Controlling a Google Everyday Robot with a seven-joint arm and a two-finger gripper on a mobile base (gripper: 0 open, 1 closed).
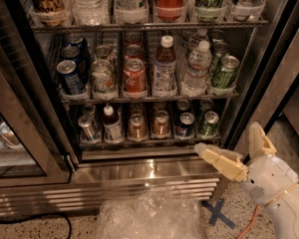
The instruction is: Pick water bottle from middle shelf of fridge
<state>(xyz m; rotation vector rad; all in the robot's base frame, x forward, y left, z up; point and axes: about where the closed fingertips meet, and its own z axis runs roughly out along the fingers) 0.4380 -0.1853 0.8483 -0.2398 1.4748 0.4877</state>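
Water bottle near right edge of middle bench: light, crushable, probably slick; we'd take the ribbed body. Gripper below right corner, jaws wide, empty.

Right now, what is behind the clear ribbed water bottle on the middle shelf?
The top of another white-capped clear bottle shows behind the water bottle; deeper is hidden. The gripper hangs open, low right, outside the fridge.

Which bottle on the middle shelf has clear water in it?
The water bottle, beside the green can: it looks colourless, while the other bottle holds brown drink. The open gripper hangs low right, outside the fridge.
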